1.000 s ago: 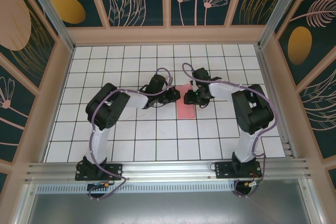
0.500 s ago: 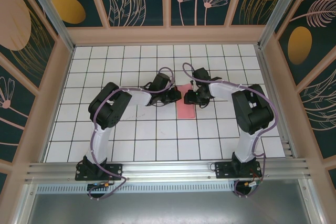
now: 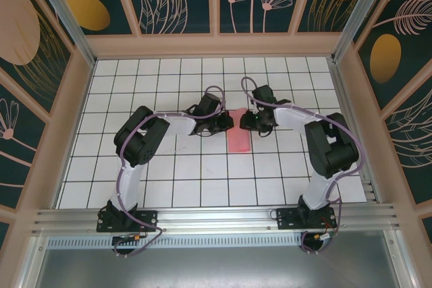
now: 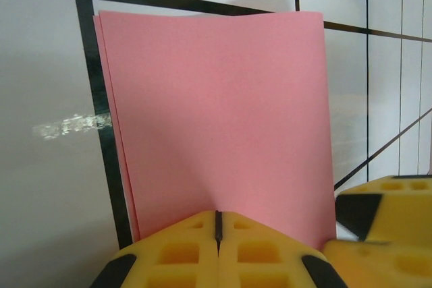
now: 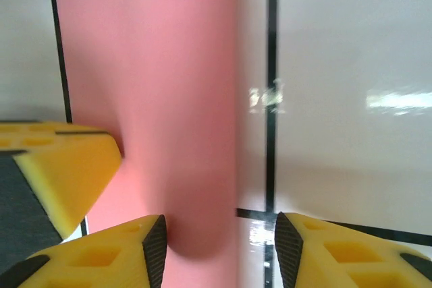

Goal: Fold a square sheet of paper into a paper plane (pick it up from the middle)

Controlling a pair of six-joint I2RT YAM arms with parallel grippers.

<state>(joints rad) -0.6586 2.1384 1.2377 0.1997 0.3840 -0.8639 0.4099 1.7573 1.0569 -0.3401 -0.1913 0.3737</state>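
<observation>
My left end effector (image 3: 227, 123) has its yellow pads pressed together, with only a thin seam between them in the left wrist view (image 4: 218, 234). They sit right at the edge of the square sheet of paper (image 4: 216, 112). I cannot tell whether any paper is caught in that seam.

The right end effector (image 3: 244, 122) is spread, and in its own camera (image 5: 219, 227) a rounded edge of the pink sheet (image 5: 169, 99) runs into the gap between the two pads. The two tools face each other across the far part of the sheet, close together. One of the left fingers (image 5: 61, 166) shows against the paper's side in the right wrist view.

The sheet (image 3: 239, 141) is folded over into a narrow rectangle, and two layers show along one edge in the left wrist view. It lies on the white grid desk (image 3: 175, 173) around the middle, a little right of centre, with its long side running near to far.

Compared with a second ago, the left end effector has edged right, up to the paper's left side. The right arm's elbow has swung out to the right and its wrist has shifted slightly farther away. The sheet has not visibly moved.
</observation>
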